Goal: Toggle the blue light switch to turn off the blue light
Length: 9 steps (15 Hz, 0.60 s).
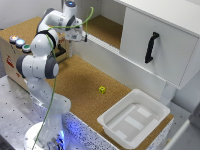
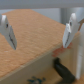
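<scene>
Three round buttons sit in a row on top of a wooden box (image 1: 10, 57) at the exterior view's left. The blue light switch (image 1: 20, 43) is the middle one, between the red-capped button (image 1: 13, 38) and the green-capped button (image 1: 26, 48). Its blue cap is too small and blurred to tell whether it is lit. My gripper (image 1: 78, 37) hangs well to the exterior view's right of the buttons, above the cork top, and touches none of them. In the wrist view the gripper (image 2: 39, 32) is open and empty, with cork surface between its fingers (image 2: 7, 31). No button shows there.
A small yellow cube (image 1: 102, 89) lies on the cork table. A white bin (image 1: 134, 117) stands at the front right. A white cabinet with a black handle (image 1: 151, 47) runs along the back right. The arm's pedestal (image 1: 67, 129) glows blue-violet.
</scene>
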Each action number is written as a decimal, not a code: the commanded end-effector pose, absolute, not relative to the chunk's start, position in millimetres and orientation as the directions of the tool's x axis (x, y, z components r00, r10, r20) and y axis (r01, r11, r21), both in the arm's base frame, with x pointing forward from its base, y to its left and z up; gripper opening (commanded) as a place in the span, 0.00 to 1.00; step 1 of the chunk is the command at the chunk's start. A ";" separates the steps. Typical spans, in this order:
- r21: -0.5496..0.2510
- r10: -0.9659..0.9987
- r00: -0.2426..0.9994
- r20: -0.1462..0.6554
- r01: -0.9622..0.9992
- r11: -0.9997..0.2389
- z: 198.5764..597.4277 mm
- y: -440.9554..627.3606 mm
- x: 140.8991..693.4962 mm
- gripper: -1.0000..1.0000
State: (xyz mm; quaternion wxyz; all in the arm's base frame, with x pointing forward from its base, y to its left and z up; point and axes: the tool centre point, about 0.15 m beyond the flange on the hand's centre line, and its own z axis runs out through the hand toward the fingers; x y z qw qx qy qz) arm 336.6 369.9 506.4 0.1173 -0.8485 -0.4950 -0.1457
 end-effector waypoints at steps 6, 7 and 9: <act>0.116 0.971 -0.070 0.228 0.992 0.045 521.1 566.5 256.8 1.00; 0.121 0.971 -0.119 0.207 0.988 0.095 517.2 574.5 248.6 1.00; 0.113 0.971 -0.138 0.195 0.987 0.117 511.9 584.1 242.5 0.00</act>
